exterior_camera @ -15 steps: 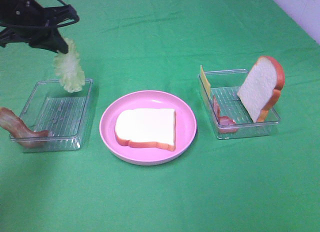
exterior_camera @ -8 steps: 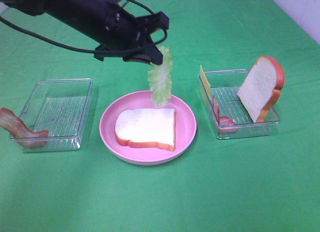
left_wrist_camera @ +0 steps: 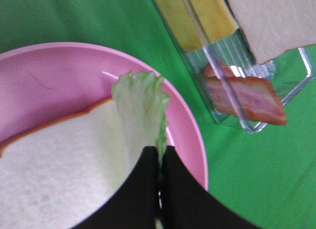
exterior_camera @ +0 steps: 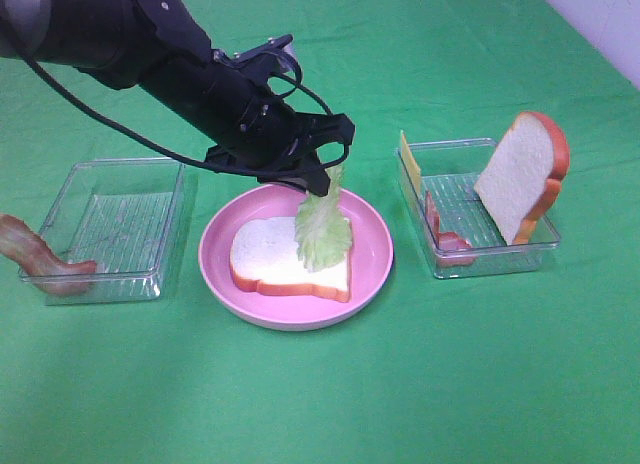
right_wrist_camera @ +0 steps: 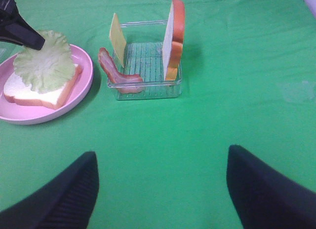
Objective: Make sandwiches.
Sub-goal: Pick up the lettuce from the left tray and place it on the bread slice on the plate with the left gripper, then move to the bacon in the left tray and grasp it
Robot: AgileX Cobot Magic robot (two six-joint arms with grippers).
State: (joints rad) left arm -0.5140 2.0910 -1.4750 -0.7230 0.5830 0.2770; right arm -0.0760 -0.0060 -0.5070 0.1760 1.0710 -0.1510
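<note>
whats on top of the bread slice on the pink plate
A lettuce leaf, pinched at its upper end by the left gripper, hangs down onto the right part of the bread slice as the high view shows it. The bread under the leaf is hidden; the rest of its top is bare.

Flat at centre: bread slice [exterior_camera: 285,256], white, orange-brown crust. The lettuce leaf [exterior_camera: 322,229] hangs upright, lower edge touching its 3 o'clock side. At 2 o'clock: second bread slice [exterior_camera: 522,174] leaning, cheese slice [exterior_camera: 410,159], bacon strip [exterior_camera: 445,234]. At 9 o'clock: other bacon strip [exterior_camera: 35,254].

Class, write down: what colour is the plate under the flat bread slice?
The plate is pink; the exterior high view shows it best.
</note>
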